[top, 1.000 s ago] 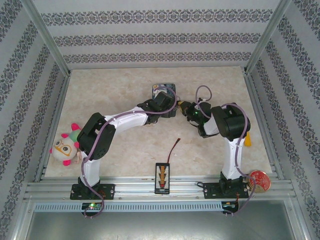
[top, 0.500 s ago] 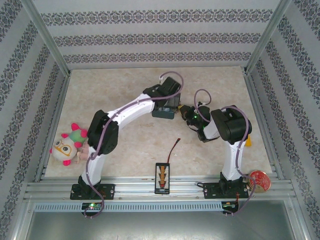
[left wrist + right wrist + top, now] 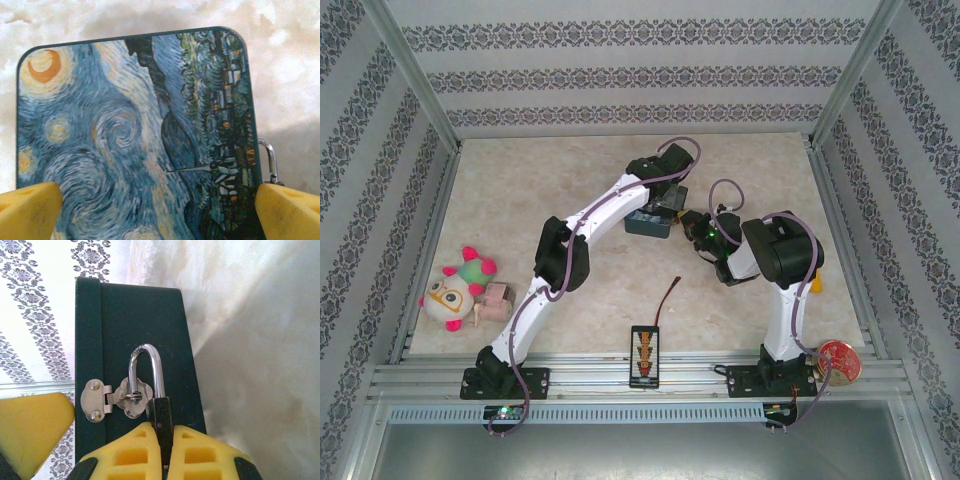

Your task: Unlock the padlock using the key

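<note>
The small dark padlock [image 3: 163, 412] hangs by its metal shackle [image 3: 150, 365] through the hasp [image 3: 117, 397] on the dark side of the blue Starry Night tin [image 3: 646, 223]. My right gripper [image 3: 163, 431] is shut on the padlock's body, seen beside the tin in the top view [image 3: 693, 223]. My left gripper [image 3: 160, 210] is open above the painted lid [image 3: 135, 130], one yellow fingertip [image 3: 30, 210] over each end. The shackle [image 3: 270, 159] peeks past the lid's right edge. The key is hidden.
A plush toy [image 3: 455, 290] and a pink block [image 3: 497, 300] lie at the near left. A black board [image 3: 645, 352] with a red-and-black wire [image 3: 668, 295] sits near the front rail. A red disc [image 3: 839, 360] and a yellow object [image 3: 815, 283] are at the right.
My left arm has stretched forward, carrying its gripper to above the tin. The right gripper has barely moved and stays on the padlock.
</note>
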